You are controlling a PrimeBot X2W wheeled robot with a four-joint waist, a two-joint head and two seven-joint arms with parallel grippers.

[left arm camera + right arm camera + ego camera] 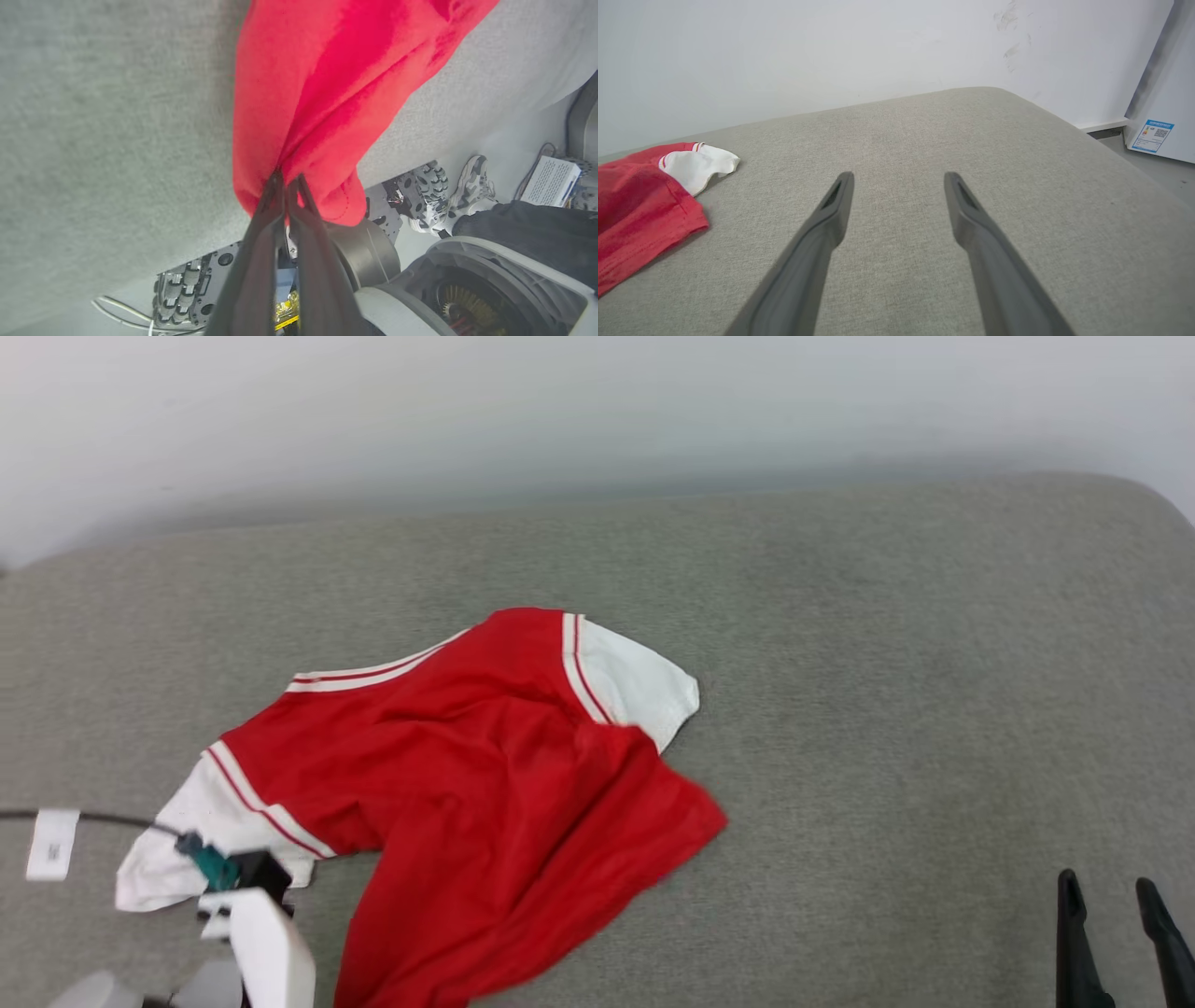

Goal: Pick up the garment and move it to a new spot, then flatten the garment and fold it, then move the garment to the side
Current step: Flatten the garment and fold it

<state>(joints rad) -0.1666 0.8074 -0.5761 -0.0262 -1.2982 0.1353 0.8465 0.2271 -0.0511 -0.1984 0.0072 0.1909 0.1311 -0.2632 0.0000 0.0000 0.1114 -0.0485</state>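
Cushion (pixel 887 663) grey, wide; garment (pixel 485 775) rumpled on it; white wall (pixel 560 401) behind.

The left tool (pixel 287 179) has its two dark fingers pinched together on a bunched fold of the red garment (pixel 327 93), which fans out over the grey fabric surface (pixel 93 140). Past the surface's edge are the robot's roller wheels (pixel 177 289), a person's patterned sneaker (pixel 469 191) and a small white box (pixel 551 181).

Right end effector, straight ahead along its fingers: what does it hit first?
Likely the bare grey surface, then the white wall, though depth is unclear. The garment lies off to one side of the right end effector.
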